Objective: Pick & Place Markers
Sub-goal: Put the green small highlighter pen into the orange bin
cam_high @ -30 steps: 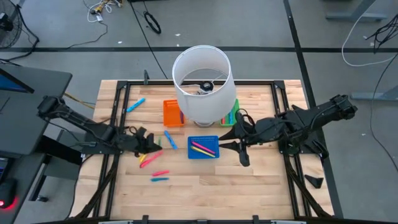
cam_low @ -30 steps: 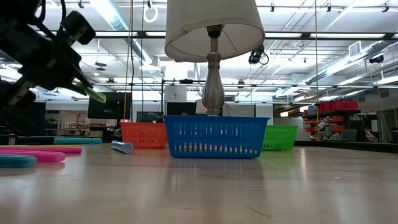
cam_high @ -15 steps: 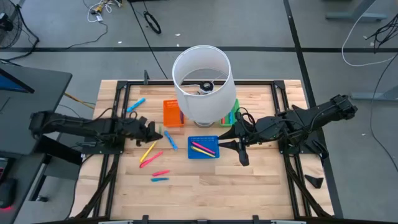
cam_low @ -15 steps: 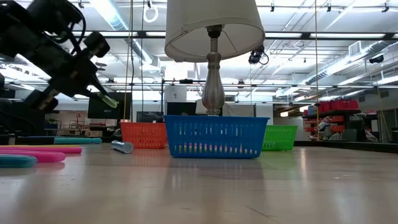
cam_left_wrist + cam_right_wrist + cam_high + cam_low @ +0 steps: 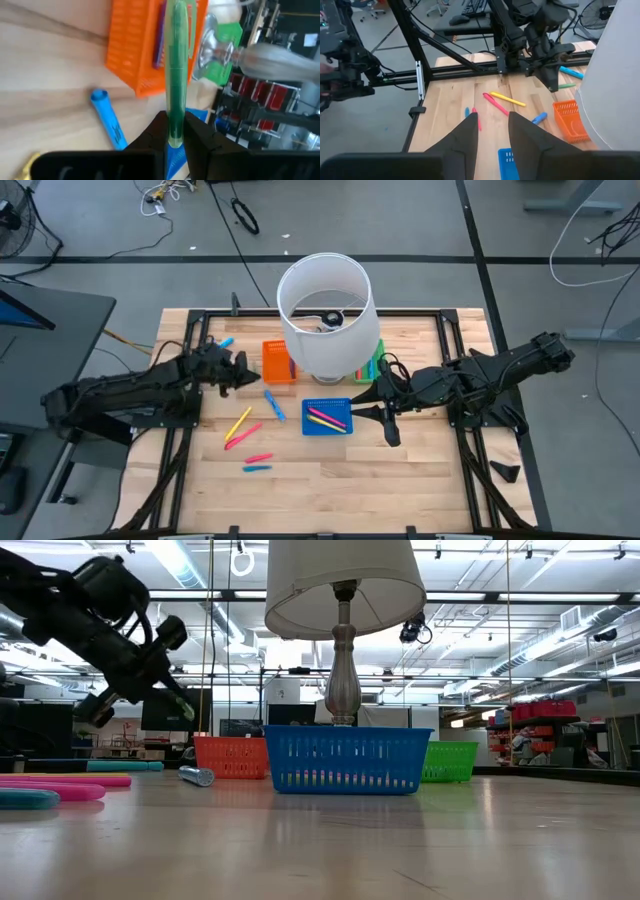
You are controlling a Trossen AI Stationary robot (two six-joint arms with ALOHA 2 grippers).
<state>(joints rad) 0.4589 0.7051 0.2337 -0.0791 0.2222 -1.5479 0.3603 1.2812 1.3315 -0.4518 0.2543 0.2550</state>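
A: From above, where is the left gripper [image 5: 243, 374]?

B: Just beside the orange tray [image 5: 278, 362], on its outer side, with the lamp [image 5: 326, 315] beyond that. Loose markers [image 5: 238, 423] lie on the table nearer the front than the gripper. The right gripper [image 5: 388, 412] waits beside the blue tray [image 5: 327, 417], fingers parted on nothing.

A: And at table height?

B: The left gripper [image 5: 172, 680] hangs high, a green marker [image 5: 183, 702] poking out below its tips, the orange tray [image 5: 231, 756] lower and ahead.

A: Its wrist camera?

B: The fingers [image 5: 155, 134] are pinched on the green marker [image 5: 176, 75], which points straight out over the orange tray [image 5: 135, 50]; a blue marker [image 5: 108, 125] lies on the wood below.

A: So how should it place well?

B: I'd centre over the chosen tray, lower until the tip clears the rim, then release. From the right wrist, the left gripper [image 5: 553, 80] looks unobstructed.
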